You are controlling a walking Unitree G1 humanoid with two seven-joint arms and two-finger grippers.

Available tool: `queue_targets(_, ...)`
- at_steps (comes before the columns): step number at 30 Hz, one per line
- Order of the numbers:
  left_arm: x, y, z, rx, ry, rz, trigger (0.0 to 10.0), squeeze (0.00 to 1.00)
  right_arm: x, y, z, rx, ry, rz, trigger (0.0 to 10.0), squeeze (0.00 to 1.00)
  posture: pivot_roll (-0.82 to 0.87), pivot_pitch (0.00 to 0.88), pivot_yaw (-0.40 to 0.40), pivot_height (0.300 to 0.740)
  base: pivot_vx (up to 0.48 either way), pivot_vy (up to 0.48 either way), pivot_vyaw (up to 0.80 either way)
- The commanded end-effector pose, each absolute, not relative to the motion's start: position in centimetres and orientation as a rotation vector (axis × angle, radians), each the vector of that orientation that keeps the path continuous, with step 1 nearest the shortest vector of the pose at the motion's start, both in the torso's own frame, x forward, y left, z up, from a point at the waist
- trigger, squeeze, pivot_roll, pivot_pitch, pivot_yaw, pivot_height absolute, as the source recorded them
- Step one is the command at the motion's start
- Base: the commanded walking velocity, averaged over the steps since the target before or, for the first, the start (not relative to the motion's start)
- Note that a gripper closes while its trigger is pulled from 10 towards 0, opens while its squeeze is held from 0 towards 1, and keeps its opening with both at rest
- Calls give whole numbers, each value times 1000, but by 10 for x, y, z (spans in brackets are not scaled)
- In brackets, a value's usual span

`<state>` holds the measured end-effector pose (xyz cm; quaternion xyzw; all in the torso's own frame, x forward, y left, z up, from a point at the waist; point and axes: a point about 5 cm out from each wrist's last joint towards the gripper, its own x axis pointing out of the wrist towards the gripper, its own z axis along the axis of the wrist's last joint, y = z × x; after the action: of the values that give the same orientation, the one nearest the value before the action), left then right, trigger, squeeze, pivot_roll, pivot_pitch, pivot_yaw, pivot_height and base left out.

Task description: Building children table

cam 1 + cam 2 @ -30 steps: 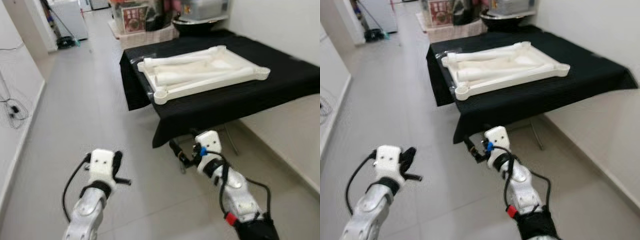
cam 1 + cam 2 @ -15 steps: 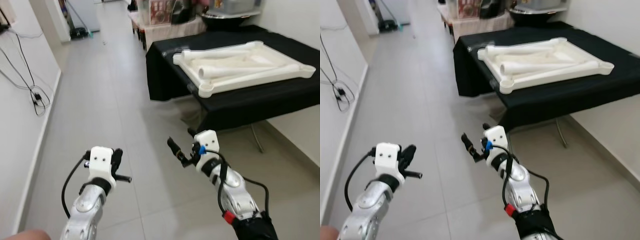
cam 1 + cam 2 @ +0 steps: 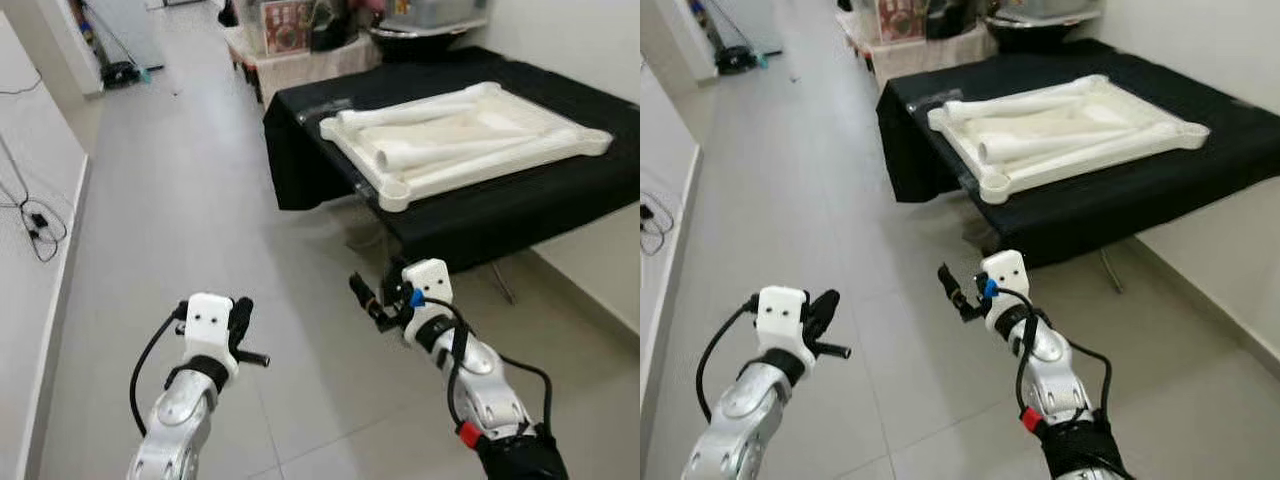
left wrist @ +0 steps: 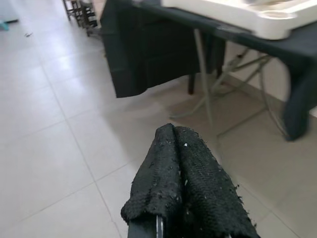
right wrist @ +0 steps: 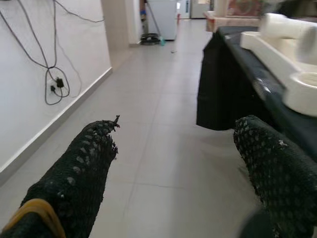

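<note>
White plastic tabletop (image 3: 470, 140) on surface (image 3: 520, 195): stiff, light, I judge; grip its rim; left pincer (image 4: 181, 173) closed, right pincer (image 5: 183, 178) spread, both empty.

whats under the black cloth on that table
Thin metal folding legs show below the black cloth, standing on the tiled floor. The tabletop itself is covered by the cloth. On top lies the white upturned children's table.
</note>
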<state>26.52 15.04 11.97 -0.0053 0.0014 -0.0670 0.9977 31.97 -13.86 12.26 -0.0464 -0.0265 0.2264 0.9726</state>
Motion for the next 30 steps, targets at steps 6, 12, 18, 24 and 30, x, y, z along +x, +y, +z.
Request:
queue_targets(6, 263, 156, 116, -1, 19, -121, 10000, 0, 319, -131, 121, -74, -42, 484, 10000, 0, -28, 92, 37, 740, 369, 0, 0)
queue_targets(12, 263, 156, 115, 2, 19, -126, 10000, 0, 316, -126, 126, -3, -62, 549, 10000, 0, -24, 86, 38, 740, 361, 0, -267)
queue_targets(18, 263, 156, 115, 3, 19, -127, 10000, 0, 314, -119, 131, 22, -80, 601, 10000, 0, -22, 82, 37, 740, 349, 0, -800)
queue_targets(24, 263, 156, 115, 2, 18, -129, 10000, 0, 308, -109, 143, 69, -117, 714, 10000, 0, -20, 84, 37, 740, 323, 0, -800)
queue_targets(30, 264, 158, 117, 5, 12, -108, 10000, 0, 306, -105, 185, 218, -236, 806, 10000, 0, -19, 88, 39, 740, 234, 0, -800)
